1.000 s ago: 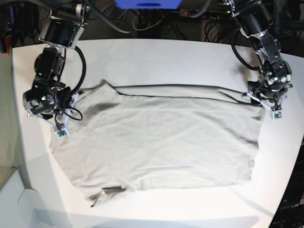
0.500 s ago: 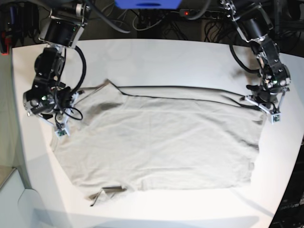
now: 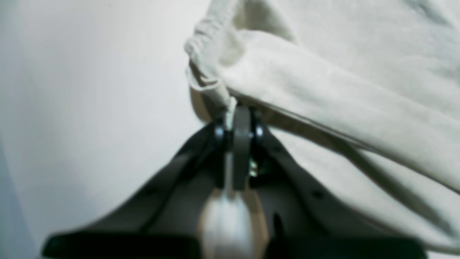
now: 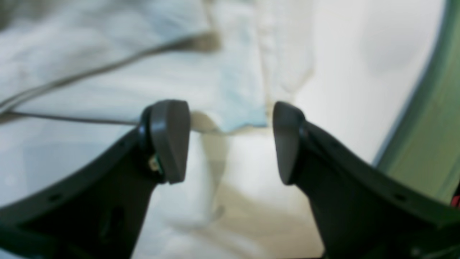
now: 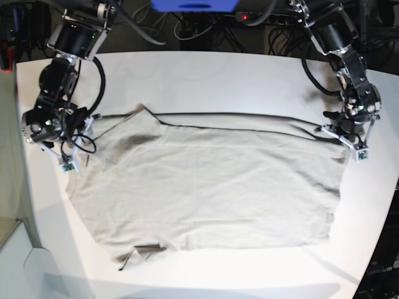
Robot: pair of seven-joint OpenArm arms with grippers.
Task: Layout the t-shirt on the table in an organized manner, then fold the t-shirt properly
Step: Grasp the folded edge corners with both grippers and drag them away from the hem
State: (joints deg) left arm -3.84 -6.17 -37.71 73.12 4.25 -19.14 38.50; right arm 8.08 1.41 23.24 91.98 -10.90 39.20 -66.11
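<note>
- Left gripper (image 3: 235,118): jaws now pressed together on a thin ruffled edge of the t-shirt (image 5: 206,187), where a second ago stood open beside that corner; seen in the base view at the shirt's right-hand corner, fabric bunching up into the pinch
- Right gripper (image 4: 230,142): jaws now spread wide, nothing between the pads, a shirt edge lying just beyond the tips; in the base view pulled outward and a little up from the sleeve it was hovering over a second ago
- T-shirt: spread mostly flat across the middle of the table (image 5: 218,75), a narrow fold along the far edge, a small turned-up flap at the near left corner; outline barely shifted over the last second
- Judged: still laying out; one corner secured, the other let go or not yet taken; a tug from the left side likely next; folding not begun
</note>
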